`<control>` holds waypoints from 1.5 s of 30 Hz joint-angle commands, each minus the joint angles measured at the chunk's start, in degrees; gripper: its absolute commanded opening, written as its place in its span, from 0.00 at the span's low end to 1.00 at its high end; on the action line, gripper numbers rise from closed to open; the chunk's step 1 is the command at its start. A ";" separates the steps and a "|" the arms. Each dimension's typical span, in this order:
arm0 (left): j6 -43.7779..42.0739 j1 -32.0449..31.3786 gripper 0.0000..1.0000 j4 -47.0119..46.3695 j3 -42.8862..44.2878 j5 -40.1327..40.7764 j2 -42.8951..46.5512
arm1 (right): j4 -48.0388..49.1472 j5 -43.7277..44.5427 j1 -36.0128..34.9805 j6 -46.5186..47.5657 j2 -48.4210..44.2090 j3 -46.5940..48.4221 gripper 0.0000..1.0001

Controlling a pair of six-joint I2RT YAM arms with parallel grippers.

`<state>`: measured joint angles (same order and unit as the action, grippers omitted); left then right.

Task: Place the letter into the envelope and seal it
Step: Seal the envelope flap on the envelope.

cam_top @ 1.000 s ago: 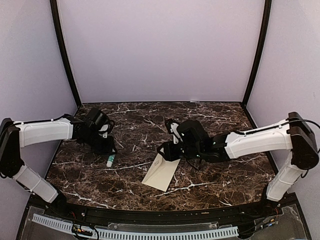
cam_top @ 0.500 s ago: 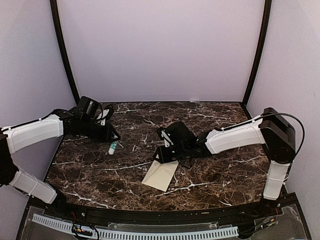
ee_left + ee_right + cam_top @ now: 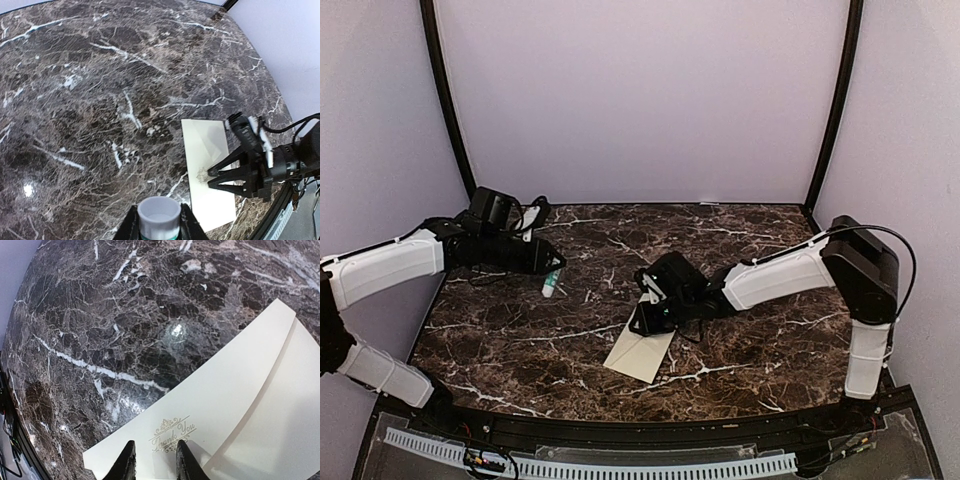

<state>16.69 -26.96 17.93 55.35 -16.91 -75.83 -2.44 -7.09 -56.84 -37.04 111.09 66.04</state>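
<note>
Where envelope (image 3: 235,405) lies, R hand (image 3: 155,449) sits over emblem (image 3: 172,434).

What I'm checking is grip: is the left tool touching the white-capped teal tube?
Touching. The left wrist view shows both fingers of the left tool pressed against the white-capped teal tube on either side.

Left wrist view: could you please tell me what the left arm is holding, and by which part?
A small white tube, clamped between the jaws on its sides just behind its white end, which pokes out past them.
</note>
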 commanded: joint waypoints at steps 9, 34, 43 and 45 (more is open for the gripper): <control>9.86 -4.37 0.04 -20.80 -7.92 -13.47 -1.10 | 6.72 -6.05 2.26 -5.87 2.42 -6.37 0.24; 20.80 -11.87 0.02 -30.74 -9.03 -17.44 -11.12 | 29.89 -12.25 5.05 -11.26 -11.70 -19.41 0.42; 23.44 -11.84 0.03 -33.73 -9.44 -16.30 -7.32 | 45.36 -22.72 4.71 -15.39 -14.58 -22.84 0.54; 24.34 -11.88 0.03 -34.72 -9.95 -15.82 -6.28 | 45.35 -22.42 3.91 -15.41 -15.07 -21.72 0.54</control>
<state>39.29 -39.07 -13.65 46.30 -33.52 -86.48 35.07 -26.30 -51.81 -50.59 98.35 43.88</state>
